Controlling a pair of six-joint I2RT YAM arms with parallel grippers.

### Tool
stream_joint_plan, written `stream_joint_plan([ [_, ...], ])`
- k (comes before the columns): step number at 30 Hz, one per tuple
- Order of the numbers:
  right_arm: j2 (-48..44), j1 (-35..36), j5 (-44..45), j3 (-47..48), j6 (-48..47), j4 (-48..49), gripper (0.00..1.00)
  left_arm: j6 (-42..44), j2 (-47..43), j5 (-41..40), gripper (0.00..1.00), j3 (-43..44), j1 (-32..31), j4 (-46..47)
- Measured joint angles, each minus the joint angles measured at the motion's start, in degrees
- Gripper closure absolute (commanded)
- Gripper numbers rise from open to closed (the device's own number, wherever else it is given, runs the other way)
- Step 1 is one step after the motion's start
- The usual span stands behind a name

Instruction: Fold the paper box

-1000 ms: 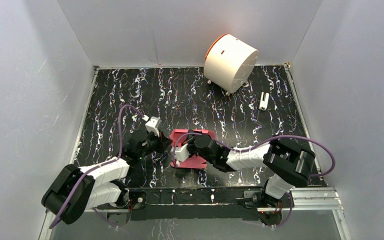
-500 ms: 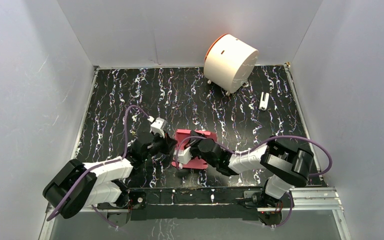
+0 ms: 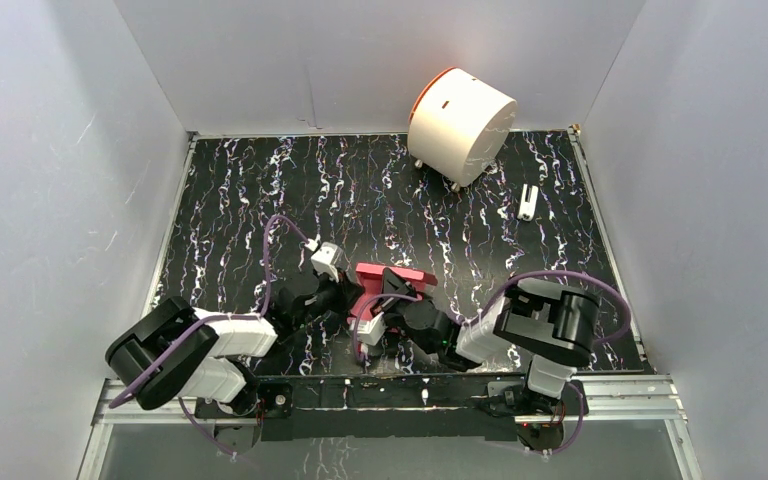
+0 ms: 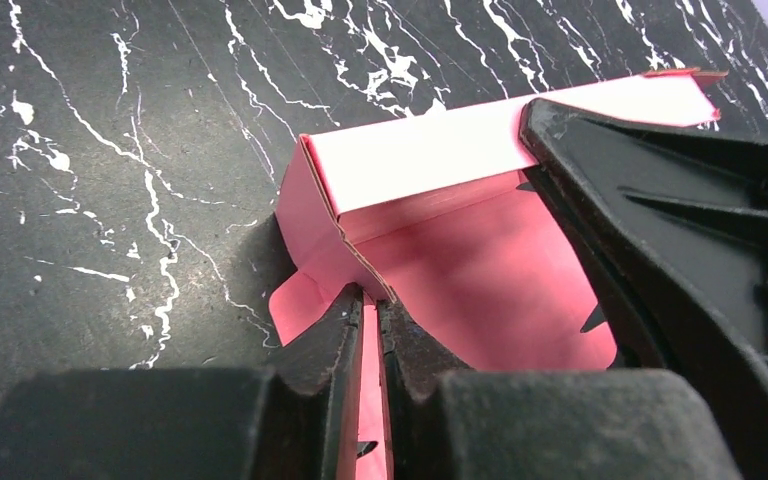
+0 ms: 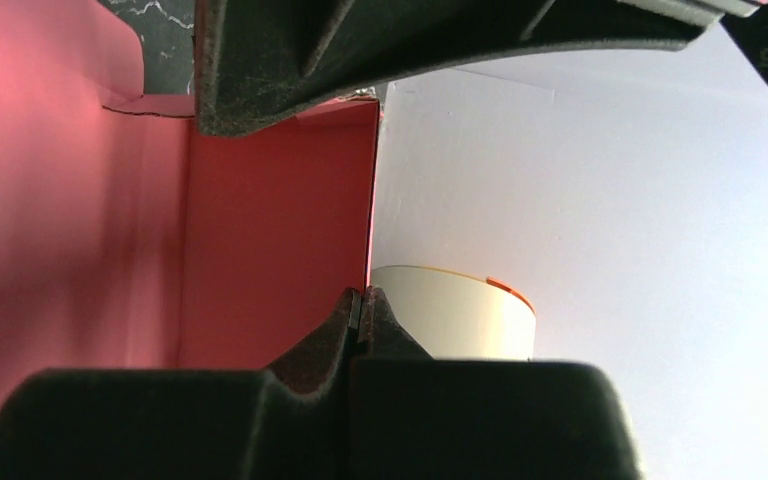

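Observation:
The pink-red paper box (image 3: 390,278) is partly folded and held tilted up near the table's front middle. In the left wrist view it (image 4: 460,260) shows a raised white-faced side wall and a pink inner floor. My left gripper (image 4: 372,300) is shut on a thin upright panel of the box at its near corner; in the top view it (image 3: 345,297) is at the box's left. My right gripper (image 5: 362,300) is shut on the edge of another box panel (image 5: 270,230); in the top view its fingers reach the box's far side.
A large white cylinder with an orange rim (image 3: 460,122) lies at the back right; it also shows in the right wrist view (image 5: 460,310). A small white piece (image 3: 528,201) lies right of it. White walls enclose the black marbled table (image 3: 260,200).
Both grippers have moved nearer the front edge and closer together. The box has tilted up further, showing less of its face from above.

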Motion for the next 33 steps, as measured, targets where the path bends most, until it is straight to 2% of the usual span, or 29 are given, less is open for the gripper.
stream_joint_plan([
  [9, 5.49, 1.38, 0.85, -1.64, -4.39, 10.67, 1.0, -0.9, 1.16, -0.17, 0.72, -0.81, -0.33, 1.11],
  [20, 4.79, 1.29, -0.11, -1.66, -3.43, 9.49, 1.0, 2.91, -15.52, -4.0, 0.56, -2.64, -0.39, -4.24],
  [24, 3.93, 0.87, -0.81, -1.66, -2.82, 8.28, 1.0, 4.5, -20.33, -6.73, 0.55, -3.45, -0.37, -5.25],
  [28, 3.17, 0.76, -1.2, -1.66, -2.14, 7.04, 1.0, 5.25, -20.87, -9.25, 0.56, -3.69, 1.11, -7.28],
  [33, 2.03, 0.7, -1.95, -1.64, -1.09, 5.25, 1.0, 2.67, -20.48, -9.79, 0.57, -4.09, 8.52, -9.25],
])
